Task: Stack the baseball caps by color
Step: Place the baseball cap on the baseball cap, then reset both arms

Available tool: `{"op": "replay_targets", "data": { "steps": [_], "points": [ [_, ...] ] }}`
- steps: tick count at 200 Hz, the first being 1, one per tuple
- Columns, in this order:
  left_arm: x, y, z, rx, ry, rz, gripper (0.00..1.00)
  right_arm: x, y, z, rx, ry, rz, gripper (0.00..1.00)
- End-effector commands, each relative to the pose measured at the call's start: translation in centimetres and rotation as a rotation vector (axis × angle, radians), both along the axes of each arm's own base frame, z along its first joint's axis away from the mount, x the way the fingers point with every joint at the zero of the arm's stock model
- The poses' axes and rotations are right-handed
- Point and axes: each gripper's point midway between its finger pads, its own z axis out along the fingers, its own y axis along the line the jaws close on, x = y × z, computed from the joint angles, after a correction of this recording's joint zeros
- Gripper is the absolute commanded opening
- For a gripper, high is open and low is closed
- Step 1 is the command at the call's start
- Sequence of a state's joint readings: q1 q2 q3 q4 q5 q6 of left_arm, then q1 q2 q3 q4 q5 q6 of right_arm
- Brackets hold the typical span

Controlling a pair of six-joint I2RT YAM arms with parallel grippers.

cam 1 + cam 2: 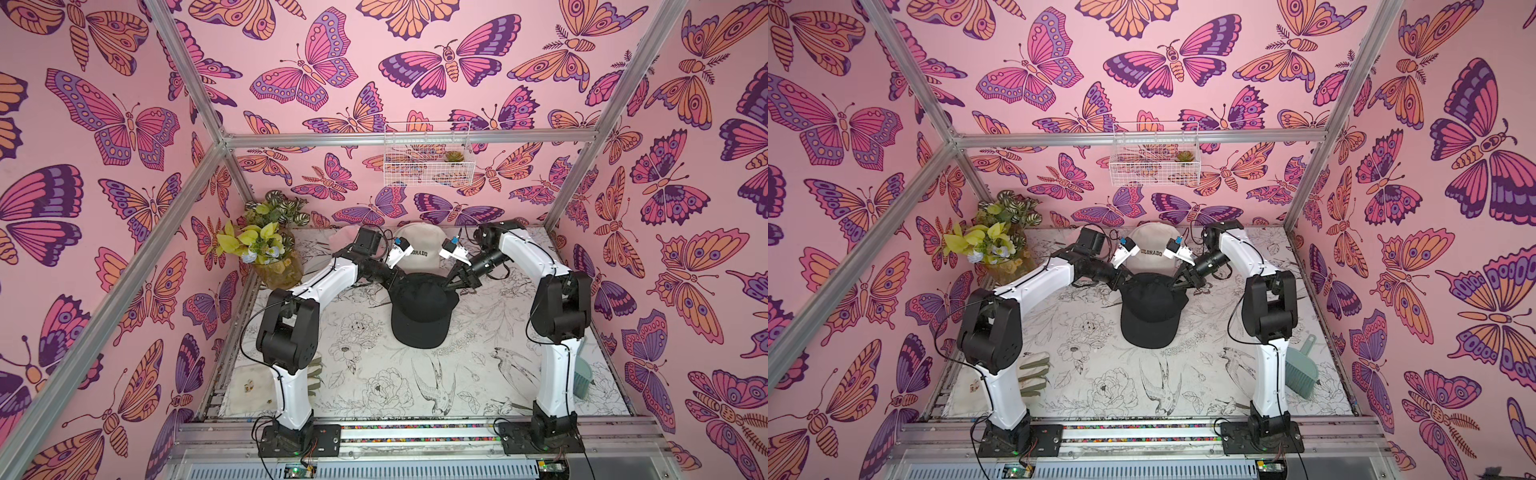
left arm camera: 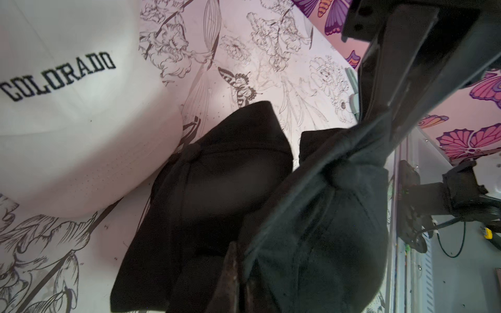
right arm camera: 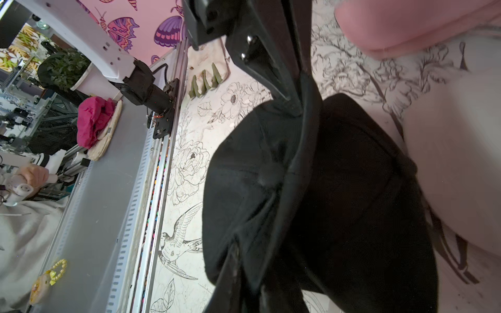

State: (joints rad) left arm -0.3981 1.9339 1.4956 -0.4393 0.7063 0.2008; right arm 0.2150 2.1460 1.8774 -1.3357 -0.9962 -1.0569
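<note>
Top views both: centred on table (image 1: 374,386), black cap (image 1: 419,311), long axis front to back, brim toward robot bases, crown toward cream COLORADO cap (image 1: 417,249) just behind. Clamped at crown's rear corners by left gripper (image 1: 395,281) and right gripper (image 1: 452,286), jaws closed on fabric. Left wrist view: partly over second black cap (image 2: 211,195).

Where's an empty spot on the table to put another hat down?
The front middle is bare, between the glove and the teal brush, just before the black cap's brim. Both sides of that cap are bare too. The back is crowded: cream cap, pink cap and plant sit there.
</note>
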Motion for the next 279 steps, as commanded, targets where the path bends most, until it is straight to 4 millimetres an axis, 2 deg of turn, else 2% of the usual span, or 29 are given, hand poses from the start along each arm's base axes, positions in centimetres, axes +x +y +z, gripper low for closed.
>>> {"op": "replay_targets", "data": {
  "steps": [1,22,38,45,61,66,70,92,96,99,102,118,121,136,155,182,199,212,218,231,247,254,264,279],
  "points": [
    [1.4,2.5,-3.0,0.108,0.043,0.095,0.03,1.8,-0.7,-0.4,-0.067,0.012,-0.133,0.15],
    [1.8,2.9,-2.9,0.113,0.052,0.12,0.06,4.3,-1.2,-1.5,-0.137,-0.016,-0.282,0.18],
    [2.2,3.2,-2.3,0.12,0.041,0.149,0.09,6.2,-1.5,-0.8,-0.147,-0.064,-0.392,0.24],
    [2.5,3.5,-1.9,0.125,0.034,0.17,0.15,6.9,-1.6,-0.4,-0.142,-0.082,-0.434,0.27],
    [3.3,4.6,-0.9,0.153,0.011,0.244,0.35,7.7,-2.0,1.2,-0.13,-0.129,-0.524,0.35],
    [3.5,5.1,-0.4,0.158,0.008,0.274,0.4,7.9,-2.3,1.7,-0.13,-0.149,-0.551,0.45],
    [3.7,5.6,0.0,0.16,0.002,0.298,0.45,8.0,-2.4,2.1,-0.13,-0.163,-0.57,0.48],
    [4.6,8.3,2.0,0.181,-0.03,0.45,0.63,8.9,-4.4,4.3,-0.11,-0.25,-0.735,0.52],
    [4.8,8.9,2.4,0.184,-0.045,0.478,0.66,9.0,-4.9,5.0,-0.094,-0.274,-0.768,0.62],
    [4.9,9.3,2.7,0.189,-0.058,0.502,0.68,9.1,-5.3,5.3,-0.088,-0.287,-0.793,0.92],
    [5.0,9.9,2.8,0.198,-0.068,0.527,0.71,9.2,-5.7,5.6,-0.081,-0.3,-0.82,1.0],
    [5.2,12.8,3.6,0.244,-0.155,0.662,0.83,9.7,-8.6,6.4,-0.072,-0.381,-0.995,0.99],
    [5.2,13.4,3.8,0.252,-0.174,0.69,0.85,9.5,-9.2,7.5,-0.063,-0.415,-1.031,0.99],
    [5.1,16.4,4.1,0.272,-0.246,0.818,1.0,9.3,-12.7,7.2,-0.09,-0.492,-1.22,0.99],
    [4.3,19.4,4.0,0.241,-0.277,0.917,1.0,8.3,-17.0,6.6,-0.115,-0.568,-1.412,0.99],
    [3.2,24.6,3.4,0.303,-0.374,1.099,1.0,6.4,-22.5,3.9,-0.192,-0.61,-1.637,0.99],
    [2.3,28.0,2.0,0.416,-0.456,1.19,1.0,5.0,-24.9,1.3,-0.229,-0.607,-1.726,0.99],
    [1.6,30.3,0.1,0.493,-0.475,1.233,1.0,4.1,-26.4,-0.8,-0.251,-0.582,-1.795,0.99],
    [1.3,31.1,-0.9,0.521,-0.466,1.24,1.0,4.0,-27.1,-1.0,-0.235,-0.594,-1.838,0.99],
    [0.9,32.2,-3.4,0.544,-0.411,1.229,1.0,3.4,-27.7,-1.0,-0.265,-0.577,-1.854,0.99],
    [0.8,32.3,-6.6,0.492,-0.3,1.184,1.0,3.2,-28.2,-1.2,-0.319,-0.612,-1.847,0.99],
    [0.9,32.3,-7.4,0.476,-0.255,1.17,1.0,3.0,-28.5,-1.6,-0.34,-0.584,-1.856,0.99],
    [1.7,31.8,-7.2,0.438,-0.236,1.148,1.0,2.9,-28.3,-2.4,-0.358,-0.557,-1.83,0.99],
    [2.9,30.6,-6.8,0.349,-0.3,1.088,1.0,2.7,-28.2,-3.7,-0.368,-0.541,-1.82,0.99]
  ]
}}
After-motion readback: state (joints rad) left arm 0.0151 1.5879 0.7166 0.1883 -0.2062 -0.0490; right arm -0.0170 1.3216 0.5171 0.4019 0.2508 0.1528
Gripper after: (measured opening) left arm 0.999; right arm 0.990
